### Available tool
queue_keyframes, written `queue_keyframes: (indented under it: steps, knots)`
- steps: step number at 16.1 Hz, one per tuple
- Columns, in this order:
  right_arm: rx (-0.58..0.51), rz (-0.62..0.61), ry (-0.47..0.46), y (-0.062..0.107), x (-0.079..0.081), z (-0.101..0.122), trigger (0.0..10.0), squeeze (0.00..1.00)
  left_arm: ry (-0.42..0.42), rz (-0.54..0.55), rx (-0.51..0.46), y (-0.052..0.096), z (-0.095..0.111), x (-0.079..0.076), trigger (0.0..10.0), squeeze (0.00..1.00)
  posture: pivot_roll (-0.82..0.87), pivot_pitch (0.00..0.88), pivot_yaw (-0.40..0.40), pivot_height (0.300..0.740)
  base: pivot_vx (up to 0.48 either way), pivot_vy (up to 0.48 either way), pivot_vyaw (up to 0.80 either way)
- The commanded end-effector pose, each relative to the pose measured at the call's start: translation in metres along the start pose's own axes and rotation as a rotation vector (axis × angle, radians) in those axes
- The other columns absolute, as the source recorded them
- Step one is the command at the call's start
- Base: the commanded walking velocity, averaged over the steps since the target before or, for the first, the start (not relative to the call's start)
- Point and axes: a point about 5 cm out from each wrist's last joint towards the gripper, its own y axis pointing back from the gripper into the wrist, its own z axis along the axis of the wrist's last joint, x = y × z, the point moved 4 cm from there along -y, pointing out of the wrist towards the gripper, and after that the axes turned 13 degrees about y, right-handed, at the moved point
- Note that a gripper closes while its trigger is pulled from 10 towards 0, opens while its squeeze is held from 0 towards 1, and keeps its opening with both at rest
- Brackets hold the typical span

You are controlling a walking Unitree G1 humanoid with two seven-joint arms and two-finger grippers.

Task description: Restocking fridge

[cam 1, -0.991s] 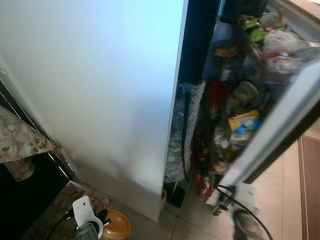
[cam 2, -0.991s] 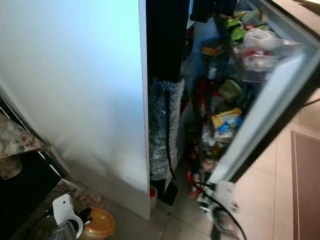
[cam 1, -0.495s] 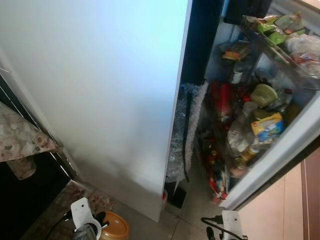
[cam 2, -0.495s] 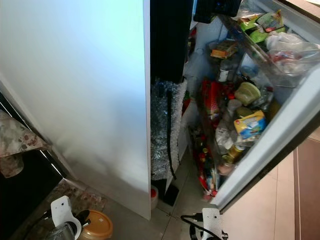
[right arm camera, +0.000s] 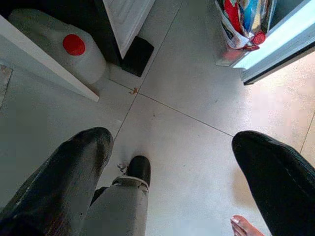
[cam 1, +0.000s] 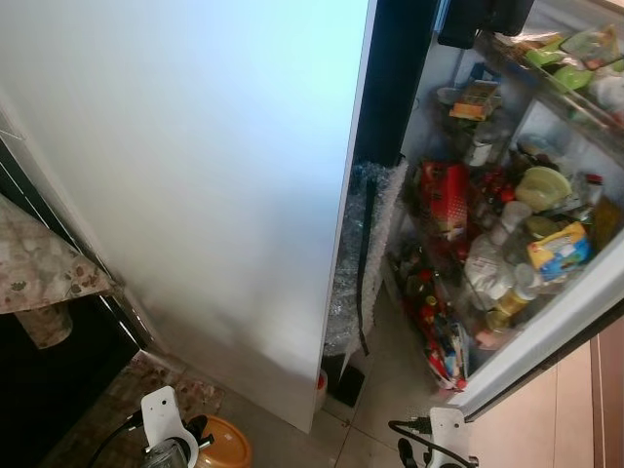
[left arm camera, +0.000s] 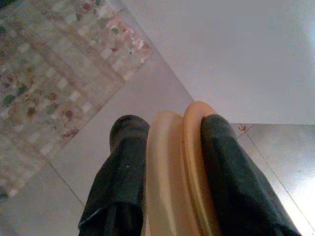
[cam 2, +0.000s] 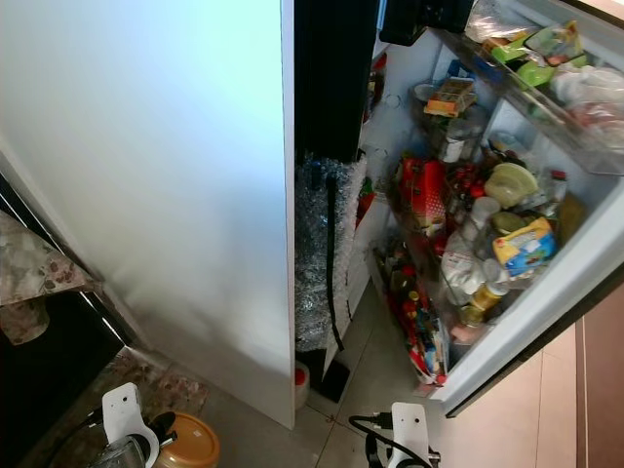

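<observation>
A fridge door (cam 2: 546,292) is seen standing open on the right of the head views, its shelves packed with goods: a yellow-and-blue packet (cam 2: 525,246), a pale green lidded tub (cam 2: 513,183), a red package (cam 2: 421,190), white bottles (cam 2: 466,255) and green bags (cam 2: 531,60) on the topmost shelf. A broad white panel (cam 1: 195,175) occupies the left of the scene, with a dark gap beside its edge. In that gap a roll of bubble wrap (cam 1: 356,258) is stood upright, with a black strap hanging down it. A patterned cloth (cam 1: 39,268) is draped over a surface at the far left. The left gripper (left arm camera: 170,162) is held low near the tiled floor (right arm camera: 197,123), its two black fingers (left arm camera: 123,167) clamped on an orange lidded container (left arm camera: 179,172), which is gripped edge-on between them; the same container appears beside the white wrist housing in the head views, at the bottom left. The right gripper (right arm camera: 172,167) is hung low above the floor with its fingers spread wide apart and nothing between them. A white jug with a red cap (right arm camera: 64,49) is noted against the panel's foot, and a bare toe (right arm camera: 243,226) of a person is recorded at the picture's edge.
</observation>
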Motion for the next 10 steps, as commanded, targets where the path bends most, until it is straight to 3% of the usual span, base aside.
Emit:
queue_keyframes:
  steps: [1, 5, 6, 10]
  knots:
    - [-0.006, -0.011, 0.008, 0.000, -0.003, 0.001, 10.0, 0.00, -0.011, 0.016, 0.020, 0.001, -0.006, 0.006, 10.0, 0.00, 0.04, 0.000, -0.001, 0.740, 0.000, -0.255, 0.00]
    - [-0.020, -0.027, 0.052, -0.001, -0.005, 0.005, 10.0, 0.00, -0.014, 0.016, 0.018, 0.001, -0.005, 0.005, 10.0, 0.00, 0.04, 0.000, -0.003, 0.740, 0.000, -0.322, 0.12]
    - [-0.026, -0.029, 0.045, -0.001, -0.006, 0.008, 10.0, 0.00, -0.014, 0.017, 0.018, 0.001, -0.005, 0.006, 10.0, 0.00, 0.04, 0.000, -0.003, 0.740, 0.000, -0.326, 0.80]
    - [-0.040, -0.031, 0.016, -0.002, -0.008, 0.014, 10.0, 0.00, -0.016, 0.019, 0.019, 0.001, -0.005, 0.006, 10.0, 0.00, 0.04, 0.000, 0.000, 0.740, 0.000, -0.326, 0.00]
